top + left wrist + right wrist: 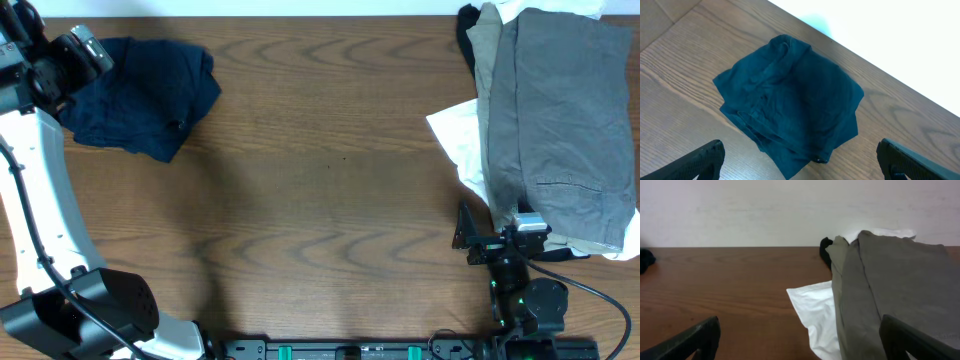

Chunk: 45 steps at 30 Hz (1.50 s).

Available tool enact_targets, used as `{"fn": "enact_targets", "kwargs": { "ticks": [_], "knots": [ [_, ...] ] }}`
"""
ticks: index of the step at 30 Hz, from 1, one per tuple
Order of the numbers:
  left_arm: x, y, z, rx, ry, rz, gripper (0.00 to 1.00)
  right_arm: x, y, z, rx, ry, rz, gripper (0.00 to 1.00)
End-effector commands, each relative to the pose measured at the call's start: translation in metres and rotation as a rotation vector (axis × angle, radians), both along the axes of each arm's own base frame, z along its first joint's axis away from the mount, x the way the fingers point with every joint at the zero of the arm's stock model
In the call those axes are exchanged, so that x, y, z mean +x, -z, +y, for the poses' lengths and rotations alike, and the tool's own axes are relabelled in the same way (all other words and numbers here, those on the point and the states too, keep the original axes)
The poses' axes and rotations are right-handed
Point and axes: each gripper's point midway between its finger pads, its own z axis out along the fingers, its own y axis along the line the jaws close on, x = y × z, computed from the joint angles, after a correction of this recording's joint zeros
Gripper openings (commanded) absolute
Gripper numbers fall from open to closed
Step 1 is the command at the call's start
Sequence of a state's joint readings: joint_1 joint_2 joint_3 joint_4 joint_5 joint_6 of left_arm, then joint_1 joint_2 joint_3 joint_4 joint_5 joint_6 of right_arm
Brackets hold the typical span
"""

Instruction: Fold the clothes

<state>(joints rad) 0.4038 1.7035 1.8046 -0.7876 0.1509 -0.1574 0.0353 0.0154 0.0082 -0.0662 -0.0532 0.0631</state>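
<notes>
At the far left corner of the wooden table [320, 190] lies the navy blue garment [140, 95], crumpled into a loose, crinkled heap rather than spread flat. The left gripper [800, 164] hangs over the heap's left side, jaws wide apart and holding nothing. In the left wrist view the heap lies ahead of the gripper and between its two dark fingertips [705, 157], with the near corner of the cloth reaching down into the gap. Neither tip touches the fabric. The middle of the table is bare wood. On the right side the other clothes form a stack that runs from the far edge towards the near edge. A large grey garment [560, 120] lies on top. A white garment [455, 135] pokes out from under its left side, and a black garment [467, 25] shows at the far left corner. The right gripper [497, 230] sits at the near left corner of this stack, jaws spread wide and empty. In the right wrist view the grey garment lies ahead and to the right, behind the right fingertip [915, 340]. Whether that finger touches the cloth cannot be told.
</notes>
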Motion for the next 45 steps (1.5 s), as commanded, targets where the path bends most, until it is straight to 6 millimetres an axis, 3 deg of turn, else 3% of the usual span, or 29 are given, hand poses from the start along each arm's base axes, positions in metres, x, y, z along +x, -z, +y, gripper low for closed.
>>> {"fn": "enact_targets", "kwargs": {
  "ticks": [1, 10, 20, 23, 26, 30, 33, 35, 39, 43, 45],
  "knots": [
    [-0.004, 0.002, 0.010, -0.005, -0.023, 0.005, 0.98, 0.000, 0.001, -0.002, -0.012, 0.004, -0.002, 0.99],
    [-0.024, 0.000, 0.051, -0.002, -0.122, 0.000, 0.98, 0.000, 0.001, -0.002, -0.012, 0.004, -0.002, 0.99],
    [-0.046, -0.037, 0.055, 0.063, -0.171, -0.057, 0.98, 0.000, 0.001, -0.002, -0.012, 0.004, -0.002, 0.99],
    [-0.038, -0.049, 0.039, -0.026, -0.136, -0.140, 0.98, 0.000, 0.001, -0.002, -0.012, 0.004, -0.002, 0.99],
    [-0.020, -0.070, 0.010, -0.078, -0.001, -0.264, 0.98, 0.000, 0.001, -0.002, -0.012, 0.004, -0.002, 0.99],
    [0.000, -0.105, -0.035, -0.029, 0.158, -0.449, 0.98, 0.000, 0.001, -0.002, -0.012, 0.004, -0.002, 0.99],
    [0.001, -0.115, -0.065, 0.032, 0.245, -0.538, 0.98, 0.000, 0.001, -0.002, -0.012, 0.004, -0.002, 0.99],
    [-0.005, -0.112, -0.083, 0.048, 0.285, -0.571, 0.98, 0.000, 0.001, -0.002, -0.012, 0.004, -0.002, 0.99],
    [-0.026, -0.086, -0.110, 0.077, 0.342, -0.620, 0.98, 0.000, 0.001, -0.002, -0.012, 0.004, -0.002, 0.99],
    [-0.061, -0.059, -0.128, 0.108, 0.367, -0.706, 0.98, 0.000, 0.001, -0.002, -0.012, 0.004, -0.002, 0.99],
    [-0.080, -0.056, -0.138, 0.116, 0.382, -0.787, 0.98, 0.000, 0.001, -0.002, -0.012, 0.004, -0.002, 0.99]
  ]
}}
